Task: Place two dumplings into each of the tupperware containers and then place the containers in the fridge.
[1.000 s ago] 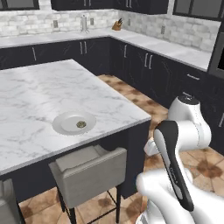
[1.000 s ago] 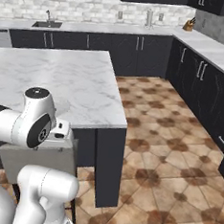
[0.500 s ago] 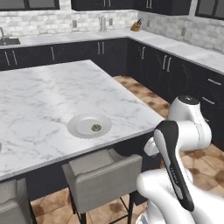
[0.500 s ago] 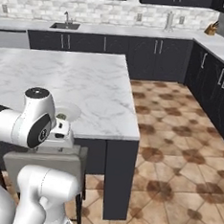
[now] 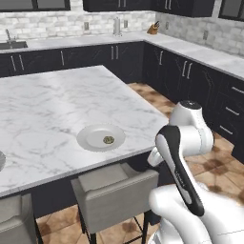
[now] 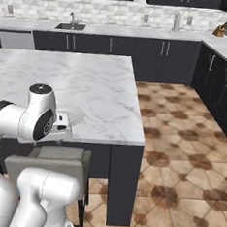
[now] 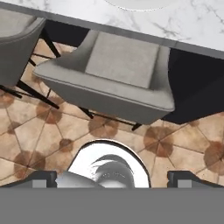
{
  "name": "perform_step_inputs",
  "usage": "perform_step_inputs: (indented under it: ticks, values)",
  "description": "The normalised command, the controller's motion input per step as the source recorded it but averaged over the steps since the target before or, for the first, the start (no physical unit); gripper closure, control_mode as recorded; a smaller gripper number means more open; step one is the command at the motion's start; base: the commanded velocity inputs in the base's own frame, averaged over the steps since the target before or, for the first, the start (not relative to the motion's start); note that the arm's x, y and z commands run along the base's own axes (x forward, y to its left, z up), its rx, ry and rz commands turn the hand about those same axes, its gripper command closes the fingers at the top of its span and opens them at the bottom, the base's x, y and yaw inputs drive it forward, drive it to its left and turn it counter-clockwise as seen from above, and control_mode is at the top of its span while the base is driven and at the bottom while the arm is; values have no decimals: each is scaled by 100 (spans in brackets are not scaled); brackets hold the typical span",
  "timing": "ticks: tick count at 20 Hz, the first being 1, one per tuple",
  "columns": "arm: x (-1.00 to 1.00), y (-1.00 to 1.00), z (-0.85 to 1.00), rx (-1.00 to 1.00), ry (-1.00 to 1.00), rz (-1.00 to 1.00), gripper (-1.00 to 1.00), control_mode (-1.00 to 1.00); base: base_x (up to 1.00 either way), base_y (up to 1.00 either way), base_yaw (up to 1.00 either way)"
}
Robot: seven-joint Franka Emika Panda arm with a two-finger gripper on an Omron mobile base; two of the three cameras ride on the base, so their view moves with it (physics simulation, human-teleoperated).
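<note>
The robot base has stopped beside the counter [image 5: 43, 105], and the arm is now reaching out. The plate [image 5: 101, 137] with one dumpling [image 5: 108, 140] is now coming closer, ahead of the pincer [image 7: 111, 177]. The pincer is wide open, holding nothing.

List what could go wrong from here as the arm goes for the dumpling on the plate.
1. The dumpling is small and roundish on a smooth plate; the open gripper might nudge it so it rolls instead of being pinched.
2. The grey stool stands tucked under the island counter edge, right below the plate. With the hand low, looking down at its seat, the arm may clip it when it swings up.
</note>
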Motion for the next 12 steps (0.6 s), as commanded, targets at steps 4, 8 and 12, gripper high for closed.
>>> perform_step_inputs:
  ticks: [4,8,12]
  values:
    - [77,51,0,0,-2,9,-100,-100,0,0,0]
    - [85,30,-1,0,-2,0,-100,-100,0,0,0]
    - [90,24,-3,0,0,0,-100,-100,0,0,0]
